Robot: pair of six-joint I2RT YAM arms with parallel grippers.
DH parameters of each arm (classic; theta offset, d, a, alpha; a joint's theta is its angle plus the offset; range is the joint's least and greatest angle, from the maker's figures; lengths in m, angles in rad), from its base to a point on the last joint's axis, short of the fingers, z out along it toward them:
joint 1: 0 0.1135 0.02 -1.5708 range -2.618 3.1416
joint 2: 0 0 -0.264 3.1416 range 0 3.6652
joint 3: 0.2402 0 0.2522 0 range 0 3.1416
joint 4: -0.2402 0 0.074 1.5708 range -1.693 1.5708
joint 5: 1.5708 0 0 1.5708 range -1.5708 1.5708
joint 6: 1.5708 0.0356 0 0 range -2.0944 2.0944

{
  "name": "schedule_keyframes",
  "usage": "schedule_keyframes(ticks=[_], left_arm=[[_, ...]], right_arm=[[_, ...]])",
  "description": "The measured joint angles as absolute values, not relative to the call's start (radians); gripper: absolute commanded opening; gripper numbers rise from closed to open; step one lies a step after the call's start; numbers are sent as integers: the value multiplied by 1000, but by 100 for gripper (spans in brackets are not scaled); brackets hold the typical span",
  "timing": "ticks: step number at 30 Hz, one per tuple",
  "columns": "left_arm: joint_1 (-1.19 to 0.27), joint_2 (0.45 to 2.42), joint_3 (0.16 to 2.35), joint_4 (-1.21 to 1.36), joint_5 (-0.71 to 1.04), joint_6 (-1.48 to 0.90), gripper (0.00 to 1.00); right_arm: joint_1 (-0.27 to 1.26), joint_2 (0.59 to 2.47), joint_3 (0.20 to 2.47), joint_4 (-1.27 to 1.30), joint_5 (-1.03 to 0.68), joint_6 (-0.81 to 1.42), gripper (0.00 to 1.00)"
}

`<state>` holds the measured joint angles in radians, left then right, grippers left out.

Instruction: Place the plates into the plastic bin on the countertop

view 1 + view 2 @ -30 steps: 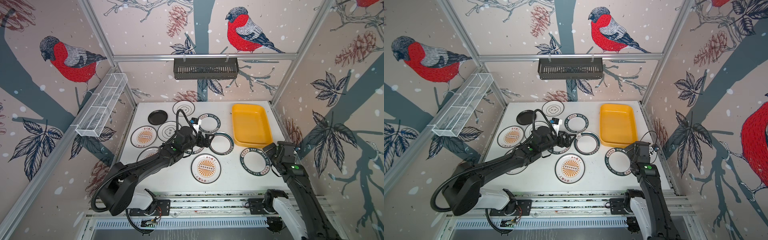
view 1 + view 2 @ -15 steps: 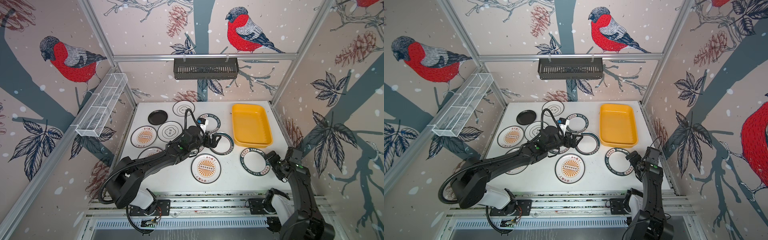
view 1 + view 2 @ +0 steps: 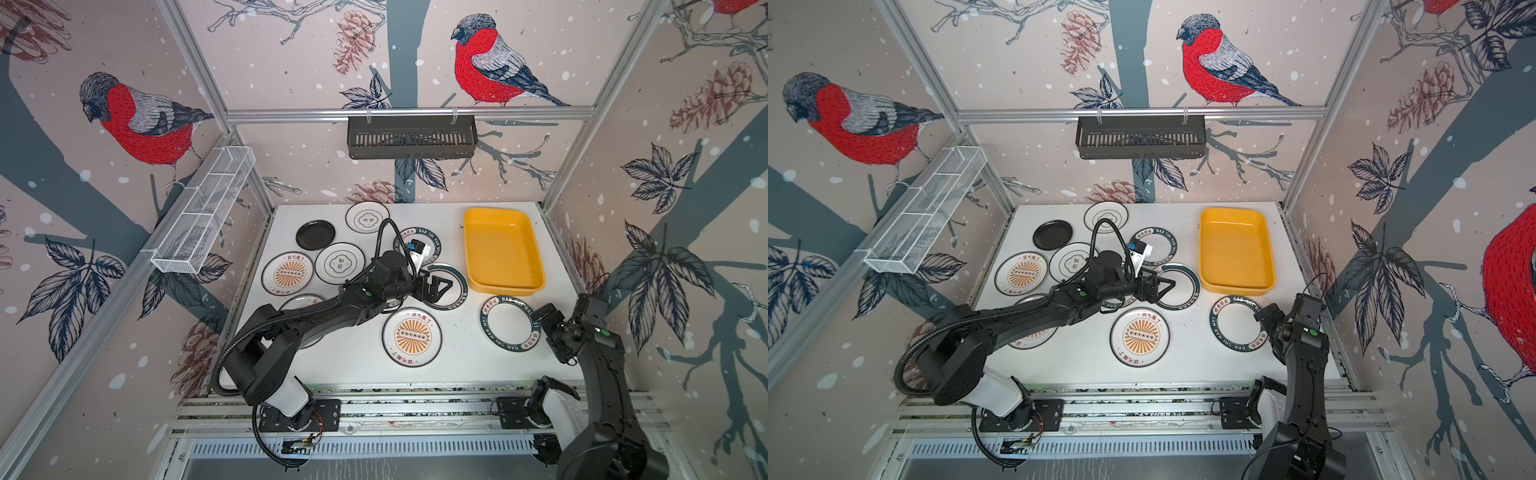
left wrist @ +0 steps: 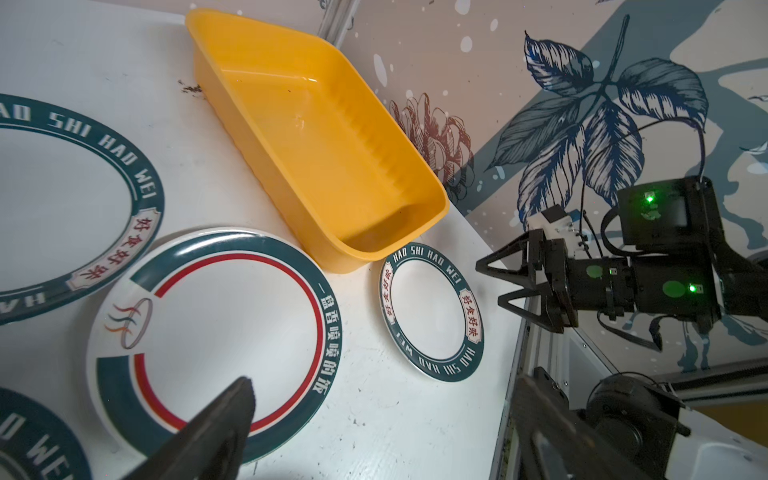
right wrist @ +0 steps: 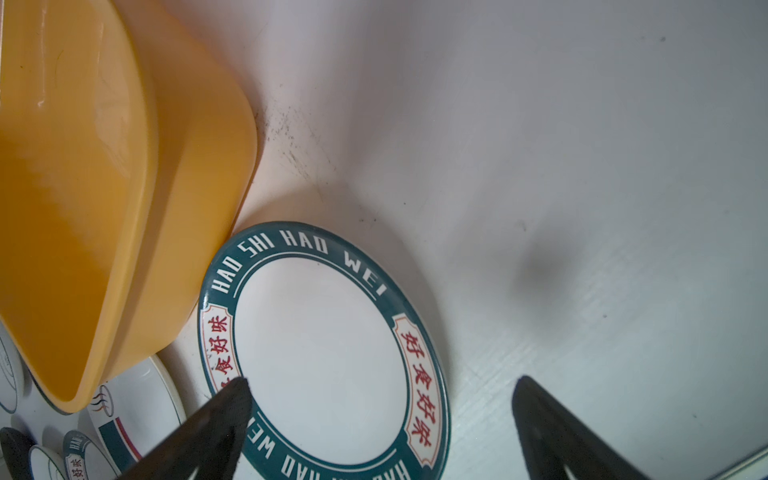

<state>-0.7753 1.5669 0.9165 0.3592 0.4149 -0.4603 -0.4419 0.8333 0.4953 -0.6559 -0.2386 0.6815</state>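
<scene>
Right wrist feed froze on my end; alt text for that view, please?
The open right gripper hangs above a white plate with a dark green lettered rim, lying flat on the white countertop close beside a corner of the yellow-orange bin.

Bright, even light — soft shadows, wide-angle distortion

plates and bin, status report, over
Left gripper open, over red-ringed plate. Right gripper open, at lettered plate edge. Plastic bin empty, all plates on countertop. Nothing blocking the bin.
</scene>
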Motion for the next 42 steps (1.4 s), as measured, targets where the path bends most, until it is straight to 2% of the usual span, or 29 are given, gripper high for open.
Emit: schedule_keyframes(ticks=[10, 19, 27, 42], left_arm=[[-828, 1678, 950, 352, 482, -541, 96], [-902, 1774, 974, 359, 494, -718, 94], [-947, 1897, 992, 436, 492, -891, 88], [-1001, 2041, 1103, 511, 405, -1034, 78]], right_arm=[[-439, 787, 473, -472, -290, 654, 100], [-438, 685, 310, -268, -294, 652, 100], [-362, 608, 194, -121, -274, 680, 100], [-339, 597, 160, -72, -256, 733, 100]])
